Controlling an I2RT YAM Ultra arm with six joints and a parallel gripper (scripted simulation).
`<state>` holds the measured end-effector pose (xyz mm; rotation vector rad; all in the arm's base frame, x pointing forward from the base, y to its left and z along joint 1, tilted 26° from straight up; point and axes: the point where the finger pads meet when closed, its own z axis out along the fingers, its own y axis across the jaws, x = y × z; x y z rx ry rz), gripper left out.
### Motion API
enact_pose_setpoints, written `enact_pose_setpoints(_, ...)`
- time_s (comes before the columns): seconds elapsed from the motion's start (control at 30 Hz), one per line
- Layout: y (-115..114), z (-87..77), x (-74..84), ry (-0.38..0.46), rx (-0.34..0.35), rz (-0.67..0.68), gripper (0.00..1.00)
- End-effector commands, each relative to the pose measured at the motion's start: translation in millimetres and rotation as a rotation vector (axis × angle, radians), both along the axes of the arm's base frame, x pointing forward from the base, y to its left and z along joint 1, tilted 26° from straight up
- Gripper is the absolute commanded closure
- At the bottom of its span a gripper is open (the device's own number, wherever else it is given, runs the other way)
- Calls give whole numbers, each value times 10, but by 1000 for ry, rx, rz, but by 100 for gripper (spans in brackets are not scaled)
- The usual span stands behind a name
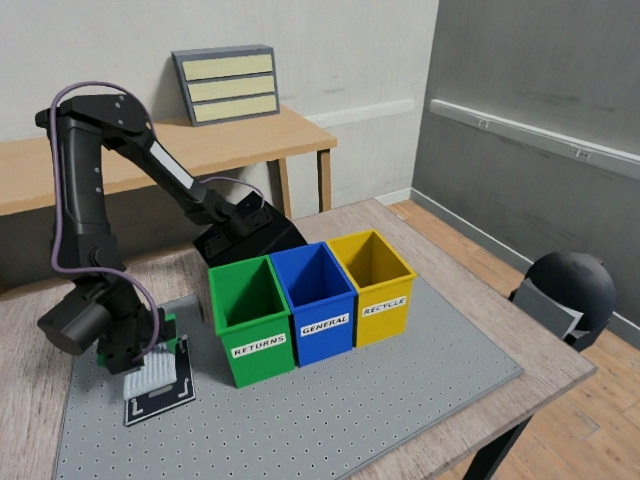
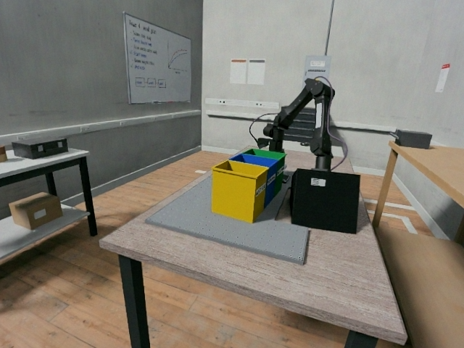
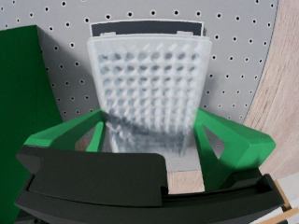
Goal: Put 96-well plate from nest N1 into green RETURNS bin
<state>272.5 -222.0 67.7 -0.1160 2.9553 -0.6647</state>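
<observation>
The white 96-well plate (image 1: 150, 373) is held between my green fingers and lifted a little above the black plate nest N1 (image 1: 162, 394) on the grey perforated mat. In the wrist view the plate (image 3: 149, 95) fills the gap between the fingers of my gripper (image 3: 149, 111), and the nest's far edge (image 3: 147, 28) shows beyond it. My gripper (image 1: 138, 356) is shut on the plate's long sides. The green bin labelled RETURNS (image 1: 251, 320) stands upright to the right of the nest; its side shows at the left of the wrist view (image 3: 21, 103).
The blue GENERAL bin (image 1: 315, 302) and the yellow RECYCLE bin (image 1: 373, 285) stand upright in a row right of the green bin. A black box (image 2: 324, 198) stands behind the bins. A dark helmet-shaped object (image 1: 568, 294) is off the table's right edge.
</observation>
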Motion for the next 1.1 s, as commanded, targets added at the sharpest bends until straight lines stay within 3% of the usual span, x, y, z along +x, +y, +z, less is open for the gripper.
enact_pose_setpoints(0.0, 55, 206, 62, -27, -13, 7, 100)
enact_pose_setpoints(1.07, 260, 625, -13, -28, -12, 7, 100)
